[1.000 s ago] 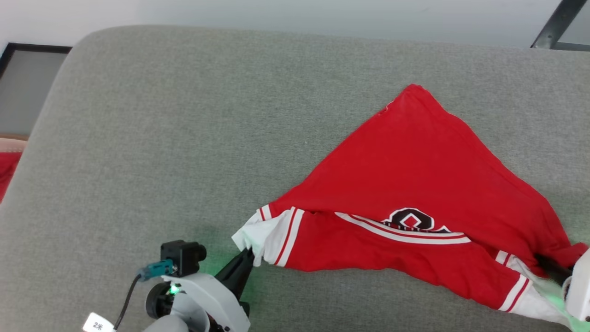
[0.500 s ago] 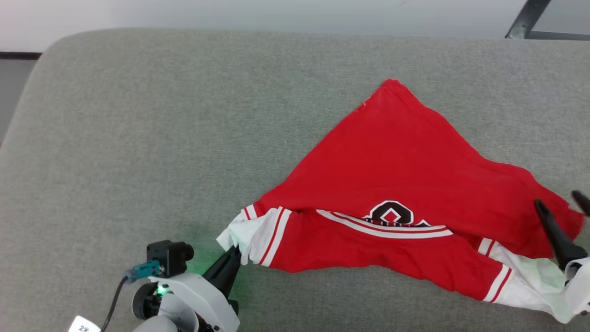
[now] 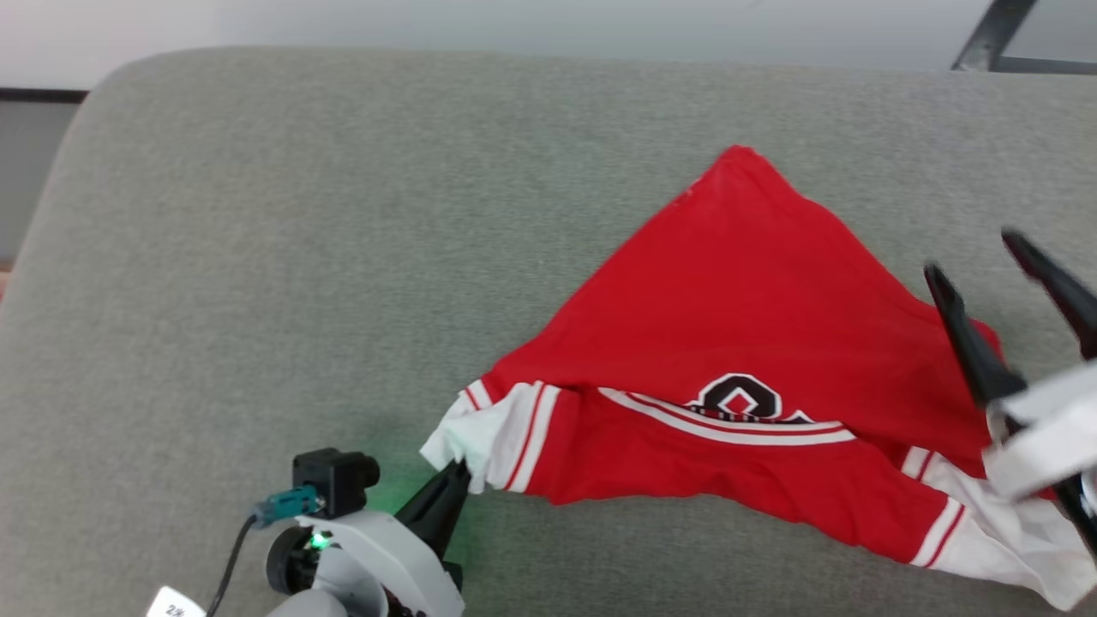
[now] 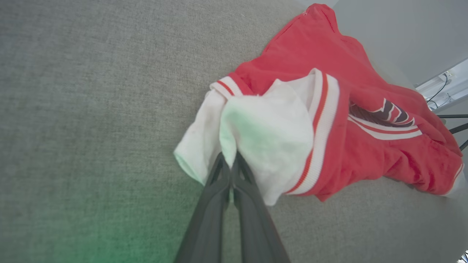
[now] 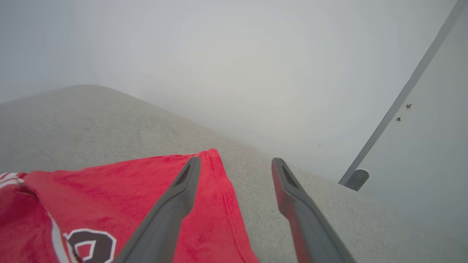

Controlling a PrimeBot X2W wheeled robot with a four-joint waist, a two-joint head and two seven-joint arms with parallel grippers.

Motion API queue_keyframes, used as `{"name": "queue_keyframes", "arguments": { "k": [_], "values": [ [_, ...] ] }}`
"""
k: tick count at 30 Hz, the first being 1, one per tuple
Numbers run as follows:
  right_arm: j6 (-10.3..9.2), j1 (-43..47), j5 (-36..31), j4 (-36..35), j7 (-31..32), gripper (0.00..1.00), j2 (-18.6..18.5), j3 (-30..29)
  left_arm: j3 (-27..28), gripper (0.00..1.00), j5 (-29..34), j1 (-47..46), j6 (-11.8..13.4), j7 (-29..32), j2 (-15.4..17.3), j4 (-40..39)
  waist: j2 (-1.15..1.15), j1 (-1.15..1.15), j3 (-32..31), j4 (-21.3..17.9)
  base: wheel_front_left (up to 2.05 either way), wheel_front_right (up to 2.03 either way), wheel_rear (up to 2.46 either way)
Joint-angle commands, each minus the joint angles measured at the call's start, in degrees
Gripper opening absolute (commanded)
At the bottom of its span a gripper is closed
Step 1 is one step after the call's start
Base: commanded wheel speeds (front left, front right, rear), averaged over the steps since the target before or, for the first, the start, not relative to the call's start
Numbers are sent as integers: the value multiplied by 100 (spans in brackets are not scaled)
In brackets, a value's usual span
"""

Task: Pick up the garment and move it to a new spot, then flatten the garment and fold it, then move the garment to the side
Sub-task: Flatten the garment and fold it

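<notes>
Head view: garment (image 3: 737,317) lying as a rumpled red triangle on the right half of the grey cushion (image 3: 300,214), peak far, white sleeve ends near. Left gripper (image 3: 458,473) clamped tight on the left sleeve (image 3: 484,433), low against the cushion. Right gripper (image 3: 977,261) spread wide by the garment's right edge, holding nothing; right sleeve (image 3: 1011,536) loose beneath the wrist. Could bunch up instead of flattening if pulled by that one sleeve alone. Could slip out of the left pinch, judging by how small a bite of cloth sits there. Could close on two layers at once, or drag a fold along, if brought down carelessly on the layered right side. Could twist further if lifted from one corner only.
</notes>
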Motion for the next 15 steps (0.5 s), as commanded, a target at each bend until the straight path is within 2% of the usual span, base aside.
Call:
{"name": "queue_keyframes", "arguments": {
  "k": [1, 7, 10, 15],
  "values": [
    [-4, -392, 82, 166, -17, 100, -82, 212, -28, 0, 36, -57, -33, 1, -49, 22, 0, 0, 5, 162, 0, 0, 0],
    [-4, -1910, 486, 1190, 281, 100, -450, 1081, -221, 0, 112, -229, -201, 20, -341, 177, 0, 0, 19, 662, 0, 0, 0],
    [-5, -2540, 742, 1734, 786, 100, -610, 1569, -294, 0, 115, -306, -278, 0, -477, 269, 0, 0, 44, 867, 0, 0, 0],
    [-5, -3461, 1469, 2761, 1904, 100, -632, 2150, -416, 0, 143, -412, -433, -14, -704, 481, 0, 0, 131, 1194, 0, 0, 0]
  ]
}}
